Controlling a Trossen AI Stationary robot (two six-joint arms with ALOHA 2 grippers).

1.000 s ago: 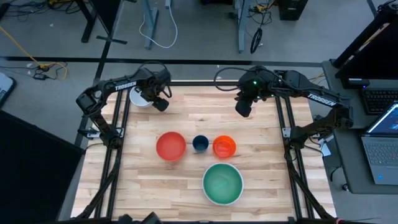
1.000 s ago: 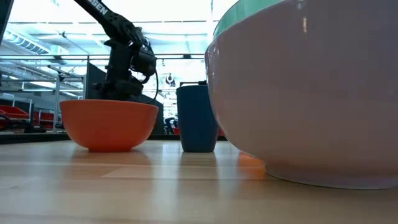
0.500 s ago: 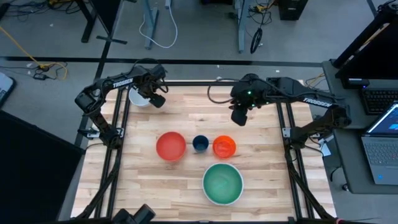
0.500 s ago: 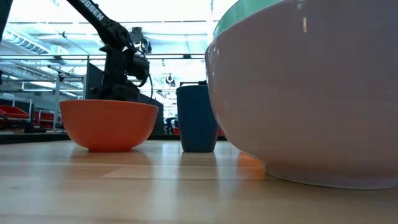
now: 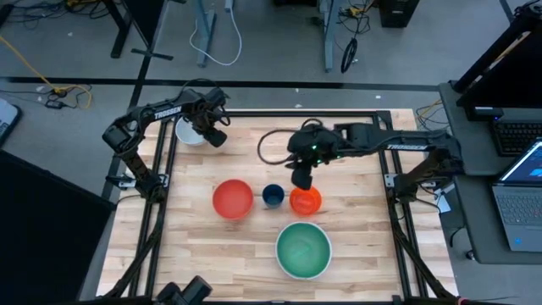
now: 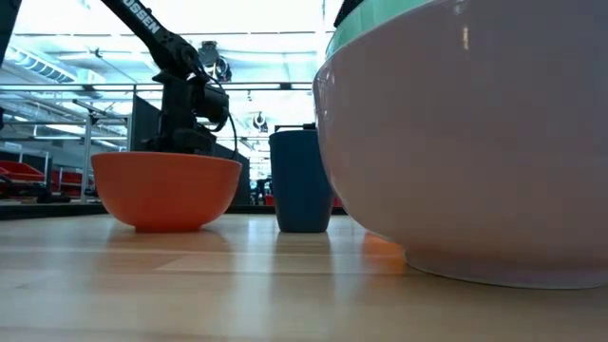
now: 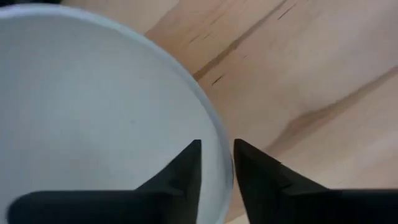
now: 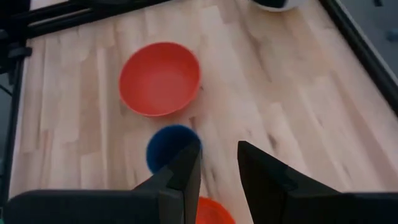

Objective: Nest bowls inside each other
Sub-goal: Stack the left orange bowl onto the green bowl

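Note:
A small white bowl (image 5: pixel 188 134) (image 7: pixel 93 112) sits at the table's far left corner, with my left gripper (image 5: pixel 213 135) (image 7: pixel 217 142) pointing down and closing on its rim. Across the middle stand a red bowl (image 5: pixel 232 199) (image 8: pixel 160 78), a tiny dark blue cup (image 5: pixel 273 196) (image 8: pixel 171 146) and an orange bowl (image 5: pixel 309 202) (image 8: pixel 211 214). A large green bowl (image 5: pixel 303 250) (image 6: pixel 475 142) rests nearer the front edge. My right gripper (image 5: pixel 302 180) (image 8: pixel 219 149) hangs open just above and beyond the orange bowl, holding nothing. My left gripper has the white bowl's rim (image 7: pixel 221 160) on the side toward the table's middle. One finger (image 7: pixel 186 168) is inside the bowl and the other (image 7: pixel 252 168) outside, coming from above and pointing down. The bowl's underside is not visible in the hold.
Black frame rails (image 5: pixel 161 195) run along both sides of the table. The right arm's cable (image 5: pixel 269 148) loops over the far middle. Bare wood (image 5: pixel 195 263) lies at the near left. In the low view the green bowl fills the right half and hides the orange bowl.
My right gripper has swung from the far right toward the table's middle and near edge, sinking and tipping further down, and now hangs by the orange bowl. My left gripper has shifted slightly over the white bowl's rim. No bowl has moved.

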